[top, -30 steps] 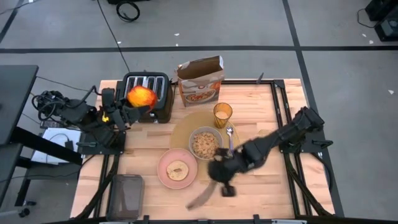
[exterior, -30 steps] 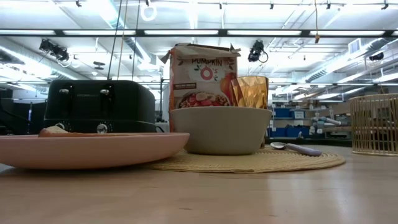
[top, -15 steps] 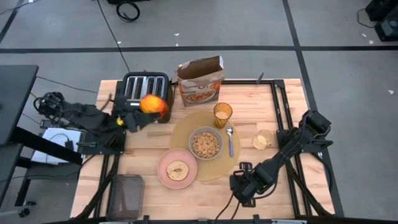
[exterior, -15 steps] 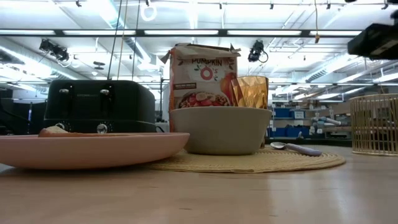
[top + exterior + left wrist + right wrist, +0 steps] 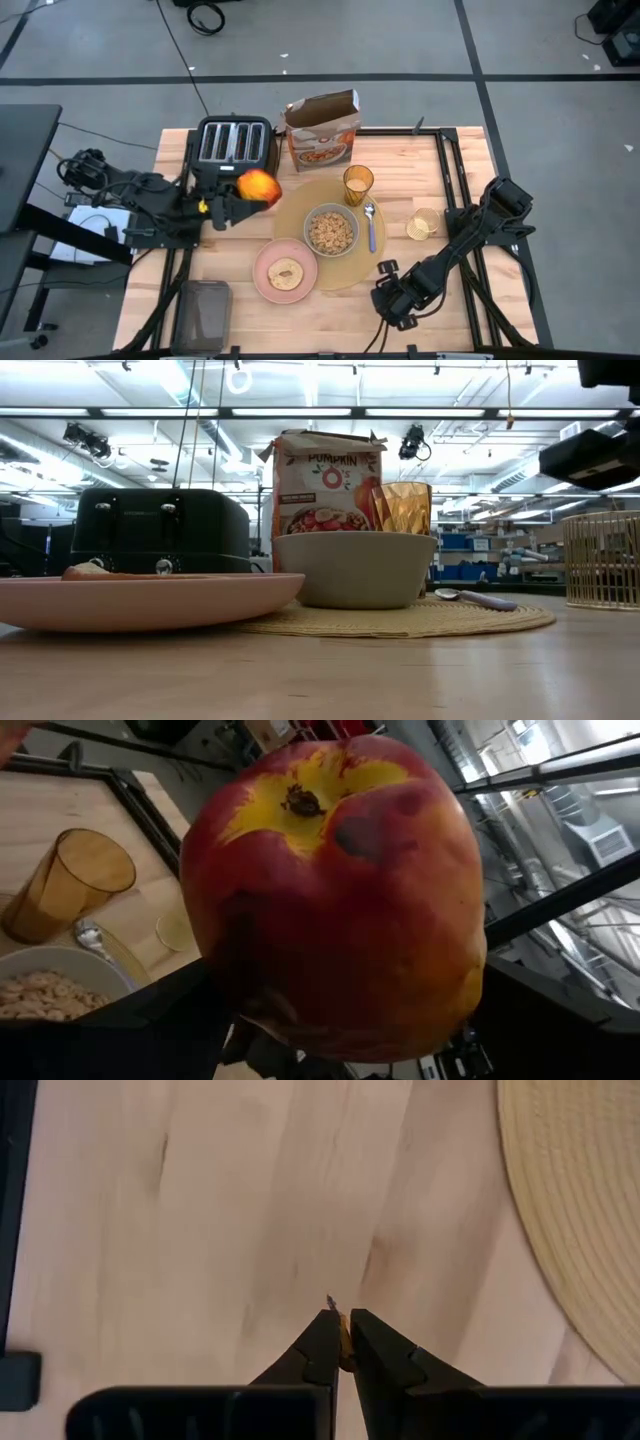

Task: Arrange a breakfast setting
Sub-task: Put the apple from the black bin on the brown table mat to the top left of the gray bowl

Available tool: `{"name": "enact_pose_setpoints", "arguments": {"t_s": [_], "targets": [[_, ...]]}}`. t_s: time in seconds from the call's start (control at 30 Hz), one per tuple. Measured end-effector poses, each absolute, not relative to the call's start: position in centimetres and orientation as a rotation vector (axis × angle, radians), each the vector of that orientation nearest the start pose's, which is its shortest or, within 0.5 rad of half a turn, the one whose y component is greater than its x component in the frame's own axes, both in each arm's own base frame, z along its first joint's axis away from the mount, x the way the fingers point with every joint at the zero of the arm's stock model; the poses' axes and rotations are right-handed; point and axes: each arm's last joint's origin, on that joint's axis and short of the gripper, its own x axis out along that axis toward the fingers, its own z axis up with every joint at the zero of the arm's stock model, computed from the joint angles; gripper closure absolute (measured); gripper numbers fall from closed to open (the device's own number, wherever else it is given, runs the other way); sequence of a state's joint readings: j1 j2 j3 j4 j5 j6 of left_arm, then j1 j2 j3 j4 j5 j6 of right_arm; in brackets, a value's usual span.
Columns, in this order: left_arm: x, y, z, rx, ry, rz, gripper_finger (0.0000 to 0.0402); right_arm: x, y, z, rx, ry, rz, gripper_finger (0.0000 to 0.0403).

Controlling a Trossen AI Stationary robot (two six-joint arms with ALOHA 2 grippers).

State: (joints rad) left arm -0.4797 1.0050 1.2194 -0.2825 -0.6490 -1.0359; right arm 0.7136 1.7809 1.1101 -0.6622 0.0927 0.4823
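From above, you have the left pincer (image 5: 232, 197) clamped on the red-yellow apple (image 5: 258, 186), which hangs over the tabletop (image 5: 230, 240) just in front of the black toaster (image 5: 236, 147) and just beside the left edge of the round tan placemat (image 5: 300, 205); the apple sits at the pincer's tip, on the side facing the mat. On the mat, the metal spoon (image 5: 371, 226) lies with its long axis running front to back, bowl end toward the amber glass (image 5: 357, 183), just right of the grey bowl (image 5: 331, 230) of cereal. The pink plate (image 5: 286, 271) with the toasted bread round (image 5: 286, 272) overlaps the mat's front left edge. Your right pincer (image 5: 392, 303) rests low near the front edge, right of the mat. At table level, the cereal box (image 5: 327, 480) behind the bowl reads "PUMPKIN", and a wire basket (image 5: 603, 560) stands far right. In the left wrist view, the apple fills the frame, stem hollow turned up toward the camera, gripped between the dark fingers (image 5: 150, 1015). In the right wrist view, your right pincer is nearly shut with something thin and orange-brown showing between its tips, over bare wood beside the mat's rim
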Motion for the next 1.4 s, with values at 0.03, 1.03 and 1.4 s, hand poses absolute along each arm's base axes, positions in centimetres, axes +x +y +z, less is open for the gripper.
{"name": "enact_pose_setpoints", "arguments": {"t_s": [0.03,1.03,1.4], "targets": [[18.1,-7.4,43.2,-0.999,-0.039,0.182,0.0044,24.9,21.2,16.2,-0.122,1.307,0.216,0.0372],[18.1,-7.3,43.2,-0.973,-0.037,0.180,0.0045,24.8,21.9,15.8,-0.262,1.241,0.402,0.0189],[18.1,-7.3,43.2,-0.971,-0.037,0.181,0.0045,22.7,20.1,13.0,-0.274,1.375,0.337,0.0189]]}}
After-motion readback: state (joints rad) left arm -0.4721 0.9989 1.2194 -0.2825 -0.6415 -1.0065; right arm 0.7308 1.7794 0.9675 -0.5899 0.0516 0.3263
